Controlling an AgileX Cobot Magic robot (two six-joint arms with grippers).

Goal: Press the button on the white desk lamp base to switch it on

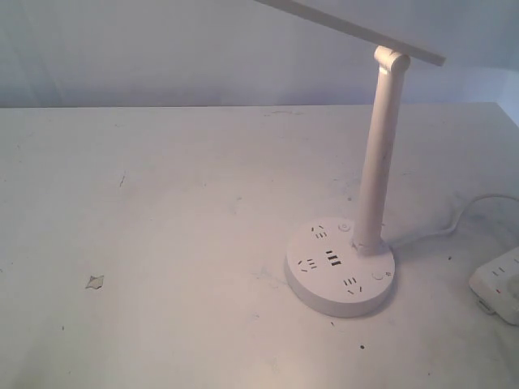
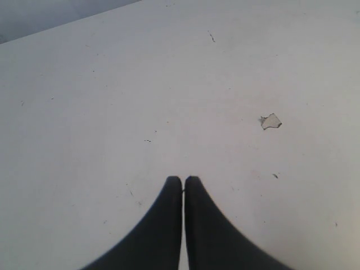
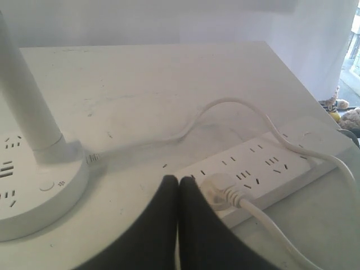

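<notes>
- Lamp base [image 1: 340, 267]: a round white disc standing flat on the table [image 1: 162, 203], right of centre in the exterior view. The pole [image 1: 377, 154] rises from its far-right part.
- Button [image 1: 378, 276]: a small round dimple on the disc's top, by the rim on the side facing the strip [image 1: 499, 284]. A second round mark sits beside the pole foot, and I cannot tell which one switches the lamp.
- Right gripper [image 3: 178, 181]: fingers pressed together and carrying nothing, low over the table in front of the strip [image 3: 264, 169] and its plug [image 3: 216, 188]. The fingers are not touching the table.
- Left gripper [image 2: 183, 180]: fingers closed on each other and empty. Its camera shows only bare table and a chip [image 2: 270, 121] in the surface.
- Key relation: the right wrist view holds the base [image 3: 34, 191] and button [image 3: 46, 184] off to one side of the closed tips. The strip lies at the right edge of the exterior view, so the base lies leftward from this gripper there.
- Nearer arm: judged to be the right one. The chip [image 1: 95, 282] sits well apart from the base, on the left.
- Next move, as a judgement: carry the closed right tips sideways over the disc rim, clear of the pole, then straight down onto the button.
</notes>
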